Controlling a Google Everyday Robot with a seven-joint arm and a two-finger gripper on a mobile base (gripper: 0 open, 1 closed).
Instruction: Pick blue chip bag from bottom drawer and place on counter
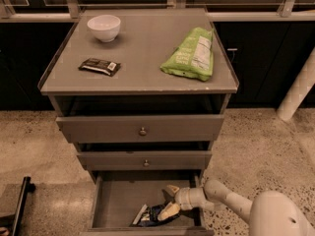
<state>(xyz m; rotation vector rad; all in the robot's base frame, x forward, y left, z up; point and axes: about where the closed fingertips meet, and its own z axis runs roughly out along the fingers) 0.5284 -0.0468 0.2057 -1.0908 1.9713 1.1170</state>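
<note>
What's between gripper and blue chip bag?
Nothing. Camera view: the gripper, open inside the bottom drawer, has its lower finger overlapping the blue chip bag; no gap visible.

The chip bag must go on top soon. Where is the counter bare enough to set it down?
The middle strip of the counter, between the brown wrapper and the green bag, is bare. The back left holds the white bowl. The gripper is low in the bottom drawer, at the blue chip bag.
</note>
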